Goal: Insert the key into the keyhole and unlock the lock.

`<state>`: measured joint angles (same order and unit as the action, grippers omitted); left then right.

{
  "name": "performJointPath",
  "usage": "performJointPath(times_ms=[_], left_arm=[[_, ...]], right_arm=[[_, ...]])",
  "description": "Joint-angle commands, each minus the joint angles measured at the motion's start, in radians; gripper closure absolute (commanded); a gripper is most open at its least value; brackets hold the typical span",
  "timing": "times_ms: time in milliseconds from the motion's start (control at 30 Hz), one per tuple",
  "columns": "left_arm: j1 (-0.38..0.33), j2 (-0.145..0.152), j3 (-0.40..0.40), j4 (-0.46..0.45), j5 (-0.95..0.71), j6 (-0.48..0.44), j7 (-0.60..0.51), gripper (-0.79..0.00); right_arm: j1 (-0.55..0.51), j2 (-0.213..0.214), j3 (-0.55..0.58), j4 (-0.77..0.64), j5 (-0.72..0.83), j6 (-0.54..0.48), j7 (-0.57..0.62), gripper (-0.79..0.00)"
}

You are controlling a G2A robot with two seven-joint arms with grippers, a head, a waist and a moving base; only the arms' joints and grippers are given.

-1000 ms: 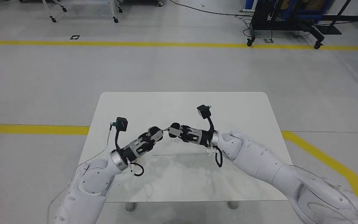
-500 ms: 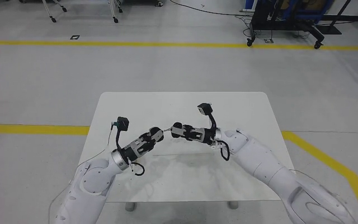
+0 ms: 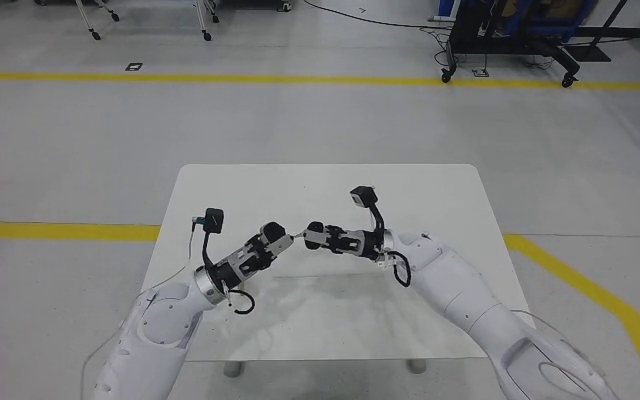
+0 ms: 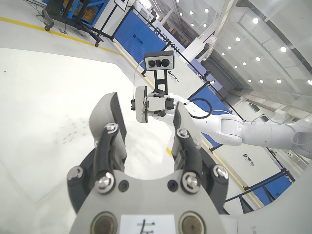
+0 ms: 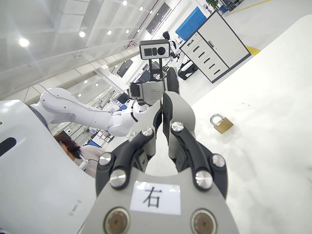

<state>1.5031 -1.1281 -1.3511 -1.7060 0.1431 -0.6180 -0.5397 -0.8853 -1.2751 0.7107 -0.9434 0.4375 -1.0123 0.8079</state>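
A brass padlock (image 5: 221, 123) with a silver shackle lies flat on the white table (image 3: 420, 200), off to one side of my right gripper (image 5: 162, 103). That gripper is shut, its pads pressed together. The left wrist view shows a thin metal piece, the key (image 4: 145, 102), pinched at the tip of the right gripper (image 4: 142, 105). My left gripper (image 4: 147, 113) is open and holds nothing. It faces the right gripper tip to tip a short way apart. From above, the left gripper (image 3: 273, 238) and right gripper (image 3: 313, 236) meet over the table's middle.
Both forearms hang over the middle of the table and cover the patch beneath them. The table's far edge (image 5: 280, 29) and its corner (image 4: 114, 63) are near. A grey drawer cabinet (image 5: 214, 54) stands on the floor beyond the table.
The right forearm has swung a little and its wrist has stayed at the same height. The left gripper has opened wider. The two grippers still face each other.
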Motion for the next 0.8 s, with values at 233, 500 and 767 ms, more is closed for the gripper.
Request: performJointPath(times_ms=[233, 500, 767], left_arm=[[-0.001, 0.004, 0.01, -0.003, 0.018, 0.0, -0.004, -0.249], [-0.009, 0.007, 0.021, -0.002, 0.028, 0.018, -0.017, -0.237], [-0.014, 0.009, 0.03, 0.0, 0.039, 0.022, -0.017, -0.148]], right_arm=[[0.01, -0.014, -0.021, 0.016, -0.018, 0.0, 0.0, 0.0], [0.015, -0.018, -0.029, 0.021, -0.015, 0.0, 0.0, 0.0], [0.016, -0.018, -0.031, 0.023, -0.01, 0.0, 0.0, 0.0]])
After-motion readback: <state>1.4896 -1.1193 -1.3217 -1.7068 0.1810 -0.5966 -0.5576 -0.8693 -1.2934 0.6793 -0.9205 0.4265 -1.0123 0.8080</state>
